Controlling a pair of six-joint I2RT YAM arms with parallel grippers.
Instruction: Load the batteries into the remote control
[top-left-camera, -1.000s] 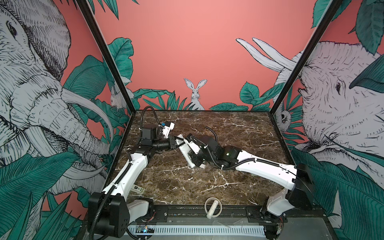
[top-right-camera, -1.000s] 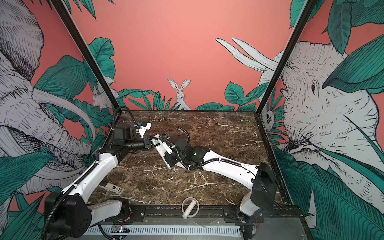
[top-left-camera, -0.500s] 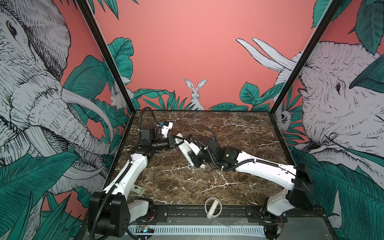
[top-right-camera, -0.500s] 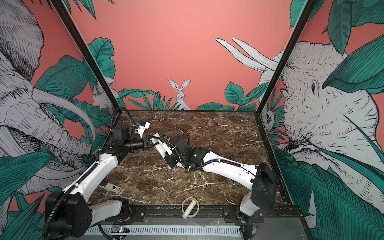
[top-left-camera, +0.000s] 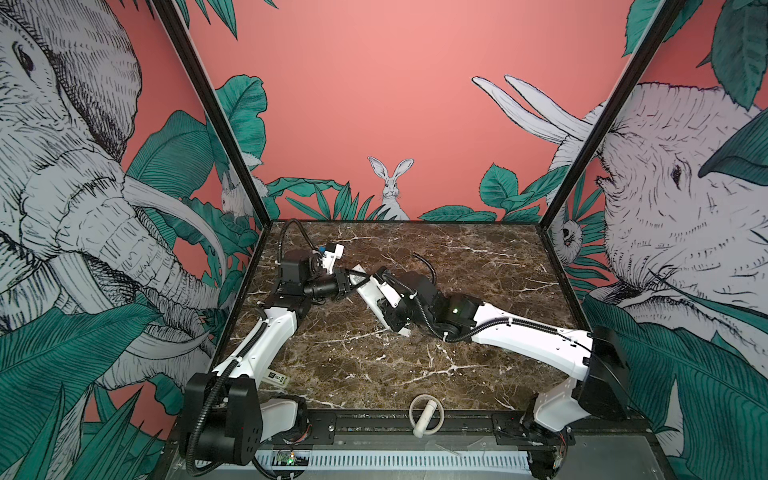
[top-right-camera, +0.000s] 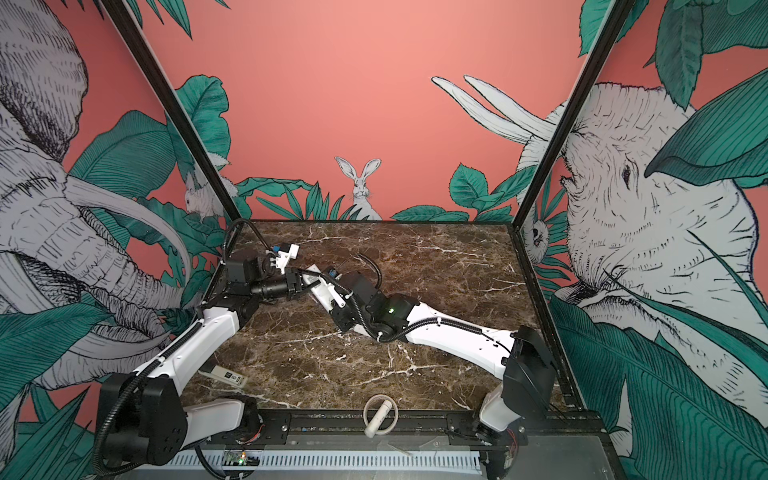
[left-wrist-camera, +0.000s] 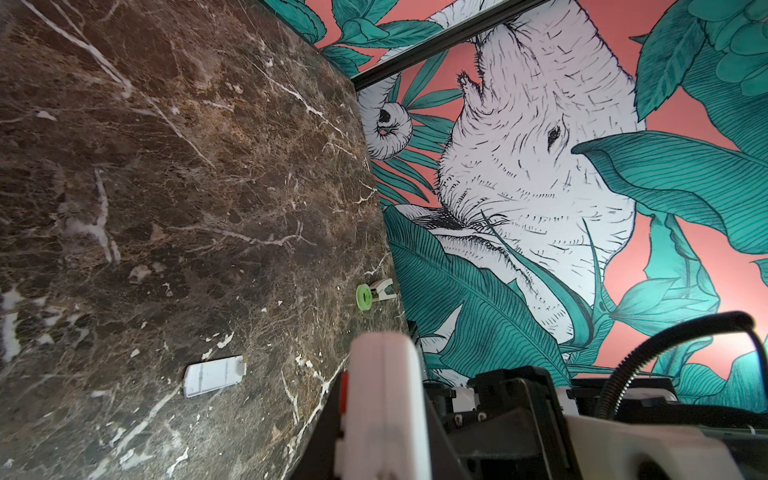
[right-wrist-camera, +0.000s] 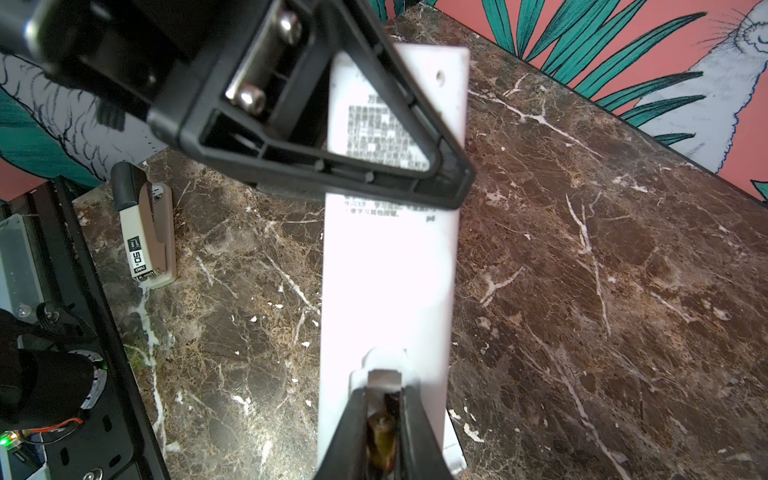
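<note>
Two robot arms meet over a brown marble table (right-wrist-camera: 582, 291). The remote control (right-wrist-camera: 386, 282) is a slim white bar with its plain, labelled back turned up. In both top views it runs on a slant from far left to near right, between the two arms (top-left-camera: 366, 292).

The left gripper (top-left-camera: 348, 284) clamps across the far end of the bar. In the left wrist view that end shows white, with a red mark at its edge, between the black fingers.

The right gripper (right-wrist-camera: 384, 399) is at the opposite, near end, lined up with the bar's long axis. It is the arm nearer the rounded recess of what looks like the battery bay. Its jaws stand narrow, opening slightly around a battery (right-wrist-camera: 380, 440), a small dark and yellowish cylinder between them. The battery lies lengthwise along the remote and points into the recess just ahead of the fingertips.

The coming move appears to turn on this alignment: the battery must slide or press straight along the bar into the bay while the left gripper braces the other end. Whether it has seated cannot be told, as the fingers hide the bay. No second battery can be seen.

A small white cover piece (left-wrist-camera: 214, 374) lies flat on the table, well apart from both grippers
</note>
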